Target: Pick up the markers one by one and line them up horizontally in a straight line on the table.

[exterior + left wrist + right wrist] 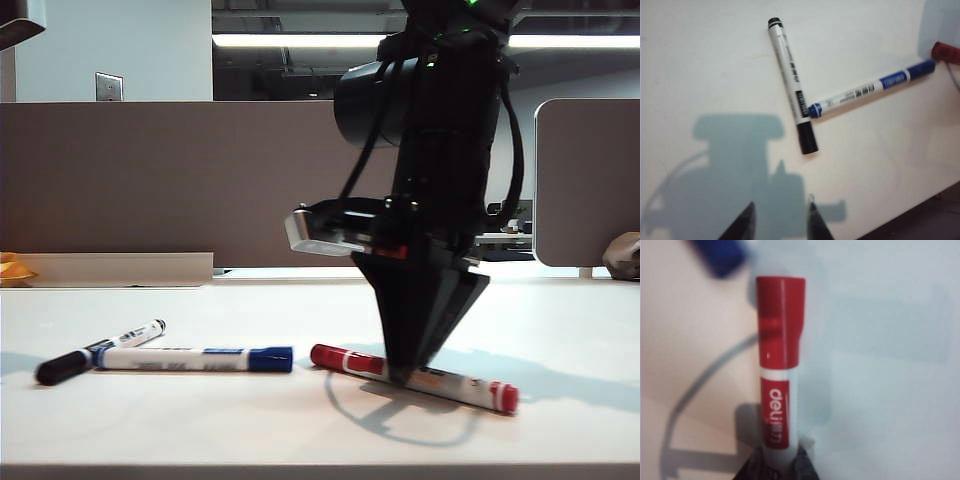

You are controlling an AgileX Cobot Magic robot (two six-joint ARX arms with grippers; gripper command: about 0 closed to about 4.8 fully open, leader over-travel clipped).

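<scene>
We cannot see the left gripper [780, 222] from the exterior camera at all; only its wrist camera shows it, as two dark fingertips cut off by the frame edge, standing apart with nothing between them, above the bare table [700, 65]. The right gripper [403, 378] hides the middle of the red marker [415, 377] from the exterior camera, and its wrist picture is blurred, so the barrel print is hard to read past the brand word. There its fingers flank the red marker's [780, 390] barrel closely on either side; whether they press it yet we cannot tell. The red marker lies flat on the table. Beside its cap end lies the blue marker [195, 359], whose far end touches the black marker [100, 352], set at an angle.
</scene>
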